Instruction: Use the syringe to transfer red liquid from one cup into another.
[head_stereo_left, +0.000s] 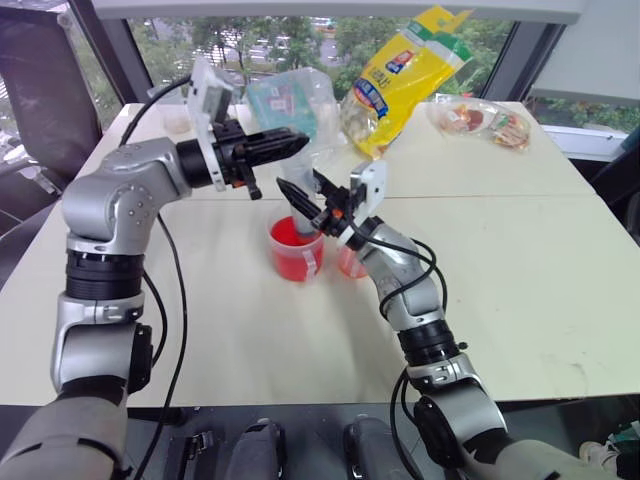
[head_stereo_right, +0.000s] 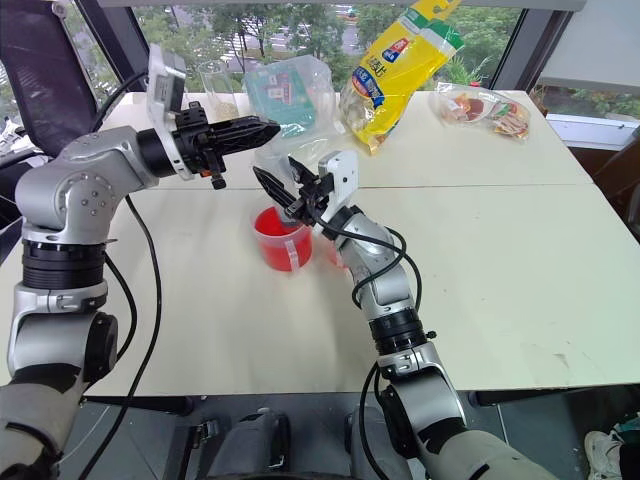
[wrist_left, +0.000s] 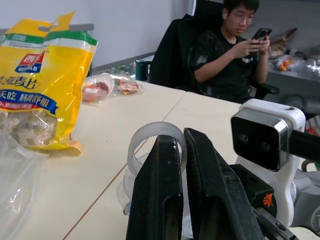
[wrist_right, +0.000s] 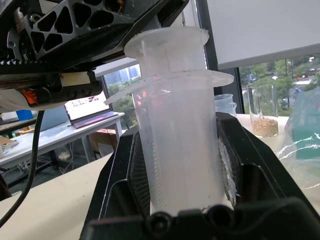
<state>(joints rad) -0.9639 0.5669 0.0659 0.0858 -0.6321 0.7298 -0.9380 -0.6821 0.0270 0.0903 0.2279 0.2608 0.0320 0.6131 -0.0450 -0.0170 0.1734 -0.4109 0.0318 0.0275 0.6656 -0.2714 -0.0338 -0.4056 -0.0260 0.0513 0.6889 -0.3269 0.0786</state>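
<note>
The right gripper (wrist_right: 181, 165) clamps the clear barrel of the syringe (wrist_right: 177, 145) between its black fingers (wrist_right: 127, 175), flange and white plunger top just beneath the left gripper (wrist_right: 85, 35); a measuring cup (wrist_right: 263, 118) with tan contents stands behind.

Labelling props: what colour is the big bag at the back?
Yellow with a green top band; the bag shows best in the left wrist view.

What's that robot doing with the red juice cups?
The robot is working a big clear syringe with both arms. Its right claw is shut around the syringe's barrel, holding it upright over the wide cup of bright red liquid. Its left claw is shut on the plunger's ring at the top. A smaller, paler pink cup stands right beside the red one on the table, waiting for its share.
</note>
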